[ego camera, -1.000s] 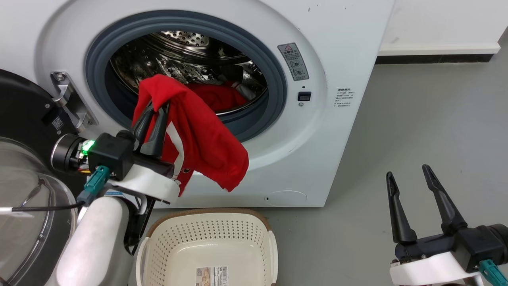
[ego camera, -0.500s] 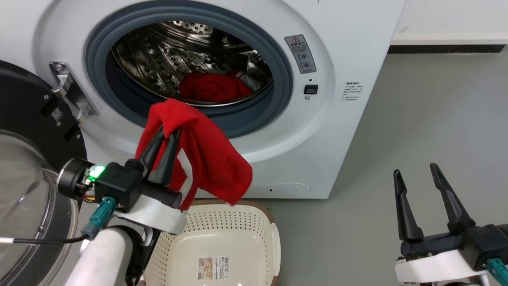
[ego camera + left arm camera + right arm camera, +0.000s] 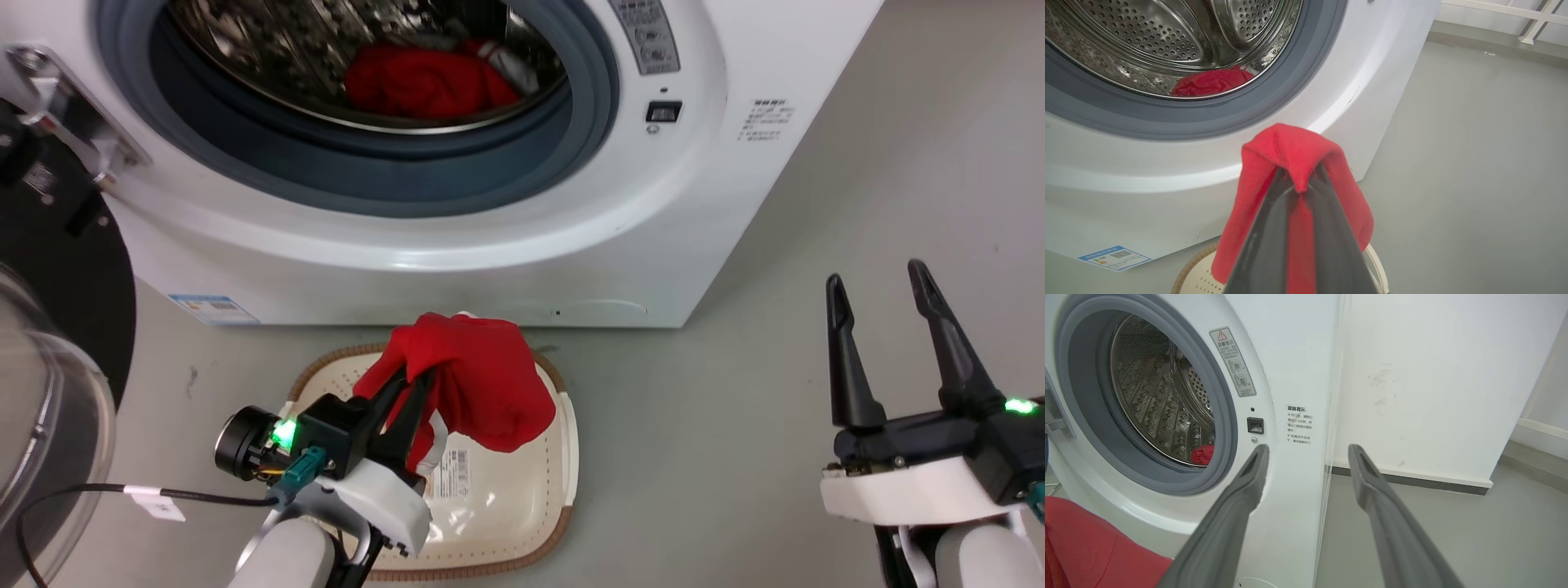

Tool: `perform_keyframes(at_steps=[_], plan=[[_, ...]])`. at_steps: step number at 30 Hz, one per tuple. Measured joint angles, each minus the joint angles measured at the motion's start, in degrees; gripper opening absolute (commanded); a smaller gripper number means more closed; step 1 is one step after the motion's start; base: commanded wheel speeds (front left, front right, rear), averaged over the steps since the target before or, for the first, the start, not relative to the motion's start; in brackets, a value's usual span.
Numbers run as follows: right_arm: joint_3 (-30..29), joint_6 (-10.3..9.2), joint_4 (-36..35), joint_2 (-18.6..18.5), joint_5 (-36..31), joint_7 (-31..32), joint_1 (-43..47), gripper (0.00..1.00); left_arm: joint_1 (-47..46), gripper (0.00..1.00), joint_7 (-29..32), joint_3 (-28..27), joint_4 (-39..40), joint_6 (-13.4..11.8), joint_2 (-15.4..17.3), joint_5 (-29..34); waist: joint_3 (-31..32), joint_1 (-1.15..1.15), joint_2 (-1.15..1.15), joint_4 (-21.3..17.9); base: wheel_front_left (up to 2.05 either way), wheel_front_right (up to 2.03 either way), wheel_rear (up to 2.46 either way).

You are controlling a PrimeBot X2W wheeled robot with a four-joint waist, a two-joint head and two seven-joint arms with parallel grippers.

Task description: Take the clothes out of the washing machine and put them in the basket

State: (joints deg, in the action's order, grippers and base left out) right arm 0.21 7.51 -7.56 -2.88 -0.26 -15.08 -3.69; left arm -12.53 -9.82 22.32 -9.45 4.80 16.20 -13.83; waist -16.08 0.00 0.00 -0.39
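1. Head view: left gripper (image 3: 415, 382), jaws clamped on a fold of the red garment (image 3: 490, 384). The cloth is draped right over the tips, and a strip of white trim shows beside the fingers.
2. The garment hangs over the far half of the basket (image 3: 514, 498). Cannot tell whether its lowest folds touch the basket floor or hang just clear of it.
3. The basket stands on the grey floor (image 3: 775, 367), just in front of the washing machine (image 3: 718, 188) and below the porthole. Its barcode sticker (image 3: 457, 472) is partly covered.
4. A second red garment (image 3: 424, 82) lies at the bottom of the steel drum (image 3: 1147, 36). The glass door (image 3: 41, 425) is swung open at the left.
5. Right gripper (image 3: 874, 273): jaws apart and empty, over bare floor well to the right of the basket.
6. Step in hand, as I judge it: delivering one garment, with the release not yet made. Roughly halfway through the task, since one piece is in the drum.
7. Next move calls for:
   - parting the left jaws over the basket's middle;
   - drawing them back so the draped cloth slides off the tips and does not snag;
   - minding the far rim, where loose folds could spill out.
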Motion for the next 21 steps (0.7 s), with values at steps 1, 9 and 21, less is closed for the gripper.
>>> perform_keyframes(at_steps=[1, 9, 21], plan=[[0.03, 0.00, -0.09, 0.00, -0.01, 0.00, -0.55, 1.00, -0.51, 0.00, -0.62, 0.20, -1.66, 0.23, -0.26, -0.07, -0.96, 0.00, 0.00, -0.09, 0.00, 0.00, 0.00], [0.42, 0.00, -1.53, -0.01, -0.34, 0.00, -4.95, 1.00, -7.00, 0.00, -3.24, 2.36, -17.94, 1.26, -2.14, -0.03, -9.03, 0.01, 0.00, -1.75, 0.00, 0.00, 0.00], [-0.83, 0.00, -3.47, -0.02, -0.11, 0.00, -9.47, 1.00, -21.45, 0.00, -4.58, 6.84, -44.61, 2.24, -5.13, 1.74, -20.85, 0.01, 0.00, -5.27, 0.00, 0.00, 0.00]])
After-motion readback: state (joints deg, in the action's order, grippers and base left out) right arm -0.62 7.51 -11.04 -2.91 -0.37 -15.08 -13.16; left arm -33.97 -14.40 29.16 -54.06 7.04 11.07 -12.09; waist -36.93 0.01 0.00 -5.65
